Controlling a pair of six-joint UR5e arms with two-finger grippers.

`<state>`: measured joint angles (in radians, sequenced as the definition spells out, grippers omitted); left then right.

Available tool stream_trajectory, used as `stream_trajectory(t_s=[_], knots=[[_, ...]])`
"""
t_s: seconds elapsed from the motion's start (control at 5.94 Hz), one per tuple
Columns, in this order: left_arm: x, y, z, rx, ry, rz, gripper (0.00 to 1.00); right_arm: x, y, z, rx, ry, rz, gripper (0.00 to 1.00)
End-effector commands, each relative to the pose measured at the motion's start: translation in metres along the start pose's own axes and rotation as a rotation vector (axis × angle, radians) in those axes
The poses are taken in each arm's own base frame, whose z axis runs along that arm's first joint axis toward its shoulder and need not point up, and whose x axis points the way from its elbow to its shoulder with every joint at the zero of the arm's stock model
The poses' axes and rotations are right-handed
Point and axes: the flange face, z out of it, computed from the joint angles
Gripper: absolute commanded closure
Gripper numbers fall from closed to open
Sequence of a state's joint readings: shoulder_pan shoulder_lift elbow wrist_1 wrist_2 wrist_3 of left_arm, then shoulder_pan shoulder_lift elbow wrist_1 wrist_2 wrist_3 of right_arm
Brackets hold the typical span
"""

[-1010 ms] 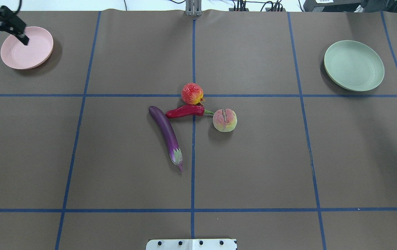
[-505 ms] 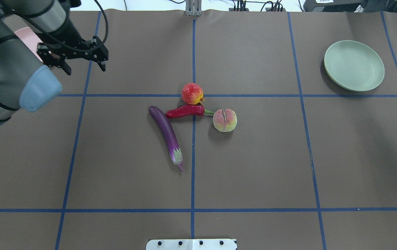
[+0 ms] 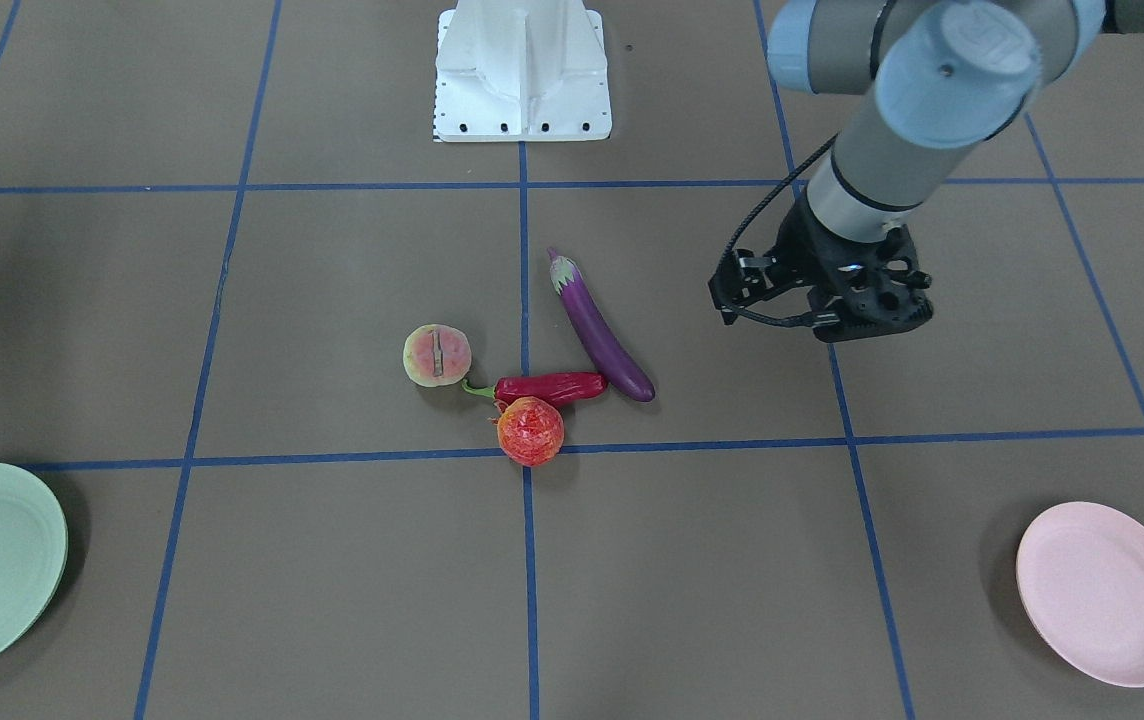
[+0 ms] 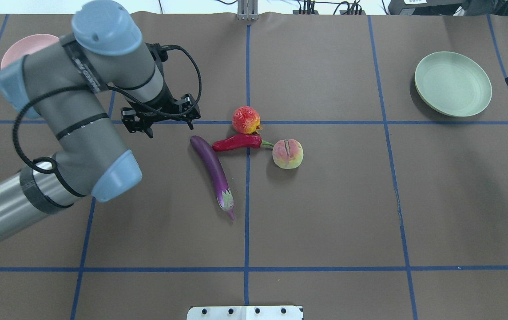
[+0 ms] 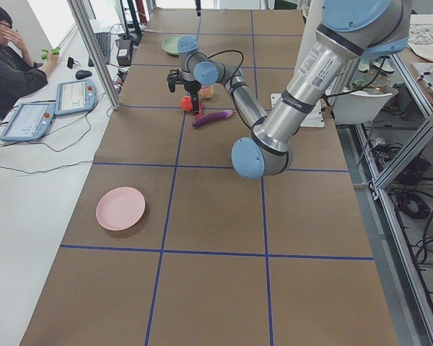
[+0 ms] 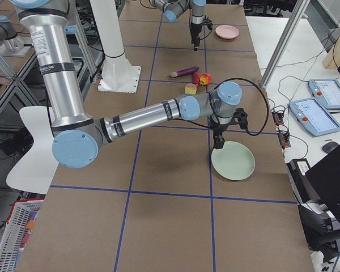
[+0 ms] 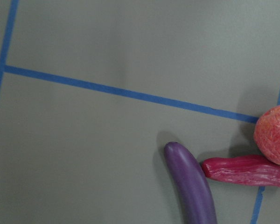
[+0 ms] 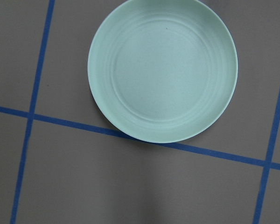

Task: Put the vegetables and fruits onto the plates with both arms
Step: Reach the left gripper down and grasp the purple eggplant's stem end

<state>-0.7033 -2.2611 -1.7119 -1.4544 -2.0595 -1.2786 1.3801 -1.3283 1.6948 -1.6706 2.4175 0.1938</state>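
The purple eggplant (image 4: pixel 213 171), red chili (image 4: pixel 236 142), orange-red pomegranate-like fruit (image 4: pixel 245 119) and peach (image 4: pixel 287 154) lie together at the table's middle. My left gripper (image 4: pixel 169 128) is open and empty, hovering just left of the eggplant's blunt end. The left wrist view shows the eggplant (image 7: pixel 191 186), the chili (image 7: pixel 247 170) and the pomegranate-like fruit (image 7: pixel 274 135). The pink plate (image 4: pixel 23 44) is partly hidden behind the left arm. My right gripper (image 6: pixel 218 139) hangs by the empty green plate (image 8: pixel 163 70), only a black piece of it showing in the overhead view; it is open.
The white base block (image 4: pixel 245 312) sits at the near table edge. Blue tape lines grid the brown table. An operator (image 5: pixel 7 65) sits beside tablets along the far table side. The pink plate (image 3: pixel 1104 592) is empty.
My left arm swung from over the pink plate rightward and nearer, to beside the eggplant's blunt end. The right gripper edged further in by the green plate. The produce has not moved.
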Motion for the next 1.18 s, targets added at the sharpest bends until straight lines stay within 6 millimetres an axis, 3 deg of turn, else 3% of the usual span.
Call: stream_trajectory(t_s=[0.0,0.34,0.67,0.84,1.01], knots=[[0.035,0.04,0.051,0.022,-0.001,-0.019,0.0,-0.059,-0.025,-0.011,0.015,-0.054,0.069,0.0],[0.069,0.041,0.087,0.027,-0.018,-0.031,0.0,-0.145,-0.048,-0.014,0.015,-0.091,0.152,0.0],[0.071,0.044,0.117,0.021,-0.018,-0.016,0.03,-0.197,-0.05,-0.026,0.03,-0.113,0.166,0.0],[0.067,0.041,0.129,0.019,-0.022,-0.017,0.06,-0.208,-0.047,-0.024,0.025,-0.12,0.171,0.01],[0.068,0.044,0.131,0.016,-0.023,-0.012,0.22,-0.24,-0.045,-0.016,0.007,-0.134,0.201,0.01]])
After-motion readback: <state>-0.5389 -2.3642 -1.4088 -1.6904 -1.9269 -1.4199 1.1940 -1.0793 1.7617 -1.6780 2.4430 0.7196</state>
